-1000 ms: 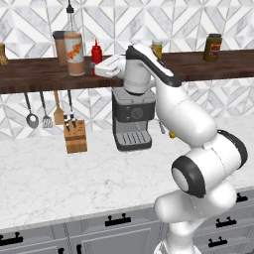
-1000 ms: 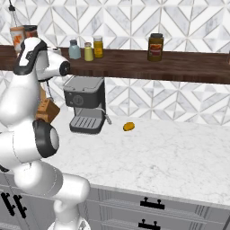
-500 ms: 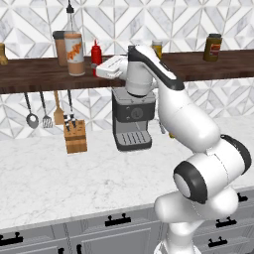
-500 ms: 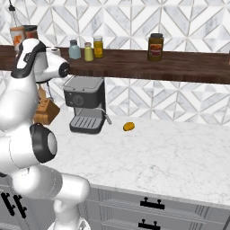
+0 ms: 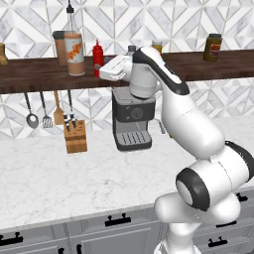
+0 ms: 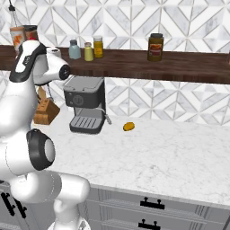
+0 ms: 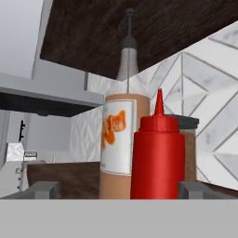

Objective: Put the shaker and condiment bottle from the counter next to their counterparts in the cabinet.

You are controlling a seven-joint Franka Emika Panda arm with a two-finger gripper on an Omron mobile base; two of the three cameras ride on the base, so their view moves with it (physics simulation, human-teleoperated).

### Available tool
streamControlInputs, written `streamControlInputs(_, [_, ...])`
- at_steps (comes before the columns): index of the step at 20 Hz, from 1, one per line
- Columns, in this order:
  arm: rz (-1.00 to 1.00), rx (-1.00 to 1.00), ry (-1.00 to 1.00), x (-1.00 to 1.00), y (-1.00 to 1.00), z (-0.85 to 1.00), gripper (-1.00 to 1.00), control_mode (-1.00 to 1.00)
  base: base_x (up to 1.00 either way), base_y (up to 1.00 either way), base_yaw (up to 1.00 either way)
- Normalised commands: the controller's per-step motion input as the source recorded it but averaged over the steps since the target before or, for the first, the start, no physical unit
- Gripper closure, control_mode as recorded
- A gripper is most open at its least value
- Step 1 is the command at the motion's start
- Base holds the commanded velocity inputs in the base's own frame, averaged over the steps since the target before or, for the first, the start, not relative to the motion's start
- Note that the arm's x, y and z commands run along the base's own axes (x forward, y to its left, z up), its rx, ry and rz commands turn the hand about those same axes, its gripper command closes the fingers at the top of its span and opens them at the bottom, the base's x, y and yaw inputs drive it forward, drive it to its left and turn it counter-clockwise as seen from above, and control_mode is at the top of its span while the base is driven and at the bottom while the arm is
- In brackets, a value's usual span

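Left base view: the red condiment bottle (image 5: 98,57) stands on the wooden shelf (image 5: 30,74) beside the orange-labelled bottle (image 5: 74,52), the gripper (image 5: 105,73) just right of it. Right base view: the olive shaker (image 6: 88,52) sits by the blue-grey shaker (image 6: 74,50). Hand view: finger tips (image 7: 42,189) spread wide, gripping nothing, the red bottle upright between them.

White and grey geometric diamond-patterned wall tiles (image 5: 208,20) are covering the back wall. Grey cabinet drawers with black bar handles (image 6: 148,204) are running beneath the worktop. A black and silver espresso machine (image 5: 131,119) is standing against the wall, and steel utensils with a wooden spatula (image 5: 45,108) are hanging left of it.
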Motion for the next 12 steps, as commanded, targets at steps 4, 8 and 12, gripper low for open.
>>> streamControlInputs(4, [0.00, 0.00, -0.07, -0.17, -0.22, 0.00, -1.00, -1.00, 0.00, 0.00, 0.00])
streamControlInputs(8, [0.00, 0.00, -0.07, -0.23, -0.18, 0.00, -1.00, -1.00, 0.00, 0.00, 0.00])
streamControlInputs(12, [0.00, 0.01, -0.06, -0.31, -0.19, 0.00, -1.00, -1.00, 0.00, 0.00, 0.00])
